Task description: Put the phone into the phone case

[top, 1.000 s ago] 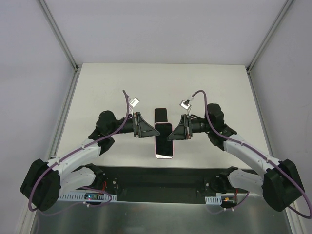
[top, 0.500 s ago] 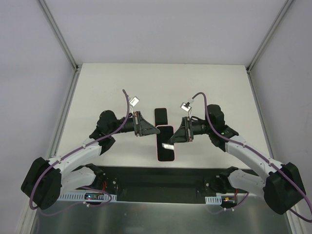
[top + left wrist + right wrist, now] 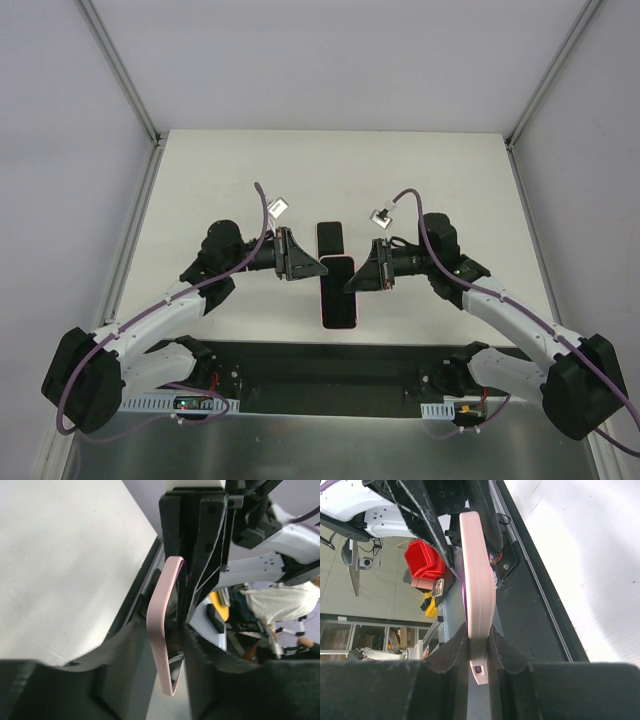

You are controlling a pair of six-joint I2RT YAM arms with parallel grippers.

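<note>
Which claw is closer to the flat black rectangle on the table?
Left, slightly. Only the right claw grips the pink-rimmed case: the left claw is open by the near left corner of the flat black rectangle, the right claw farther, to its near right.

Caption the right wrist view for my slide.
Right gripper clamps the pink phone case edge-on between its jaws.

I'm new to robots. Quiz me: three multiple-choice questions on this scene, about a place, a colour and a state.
1. The black slab lies: A) on the table beyond the case; B) in a gripper; C) on an arm.
2. The case's rim is: A) green; B) pink; C) yellow.
3. The case is held by: A) neither gripper; B) one gripper; C) both.
Key: A, top view shows it flat there; B, wrist views show pink; B, only the right gripper pinches the case.
</note>
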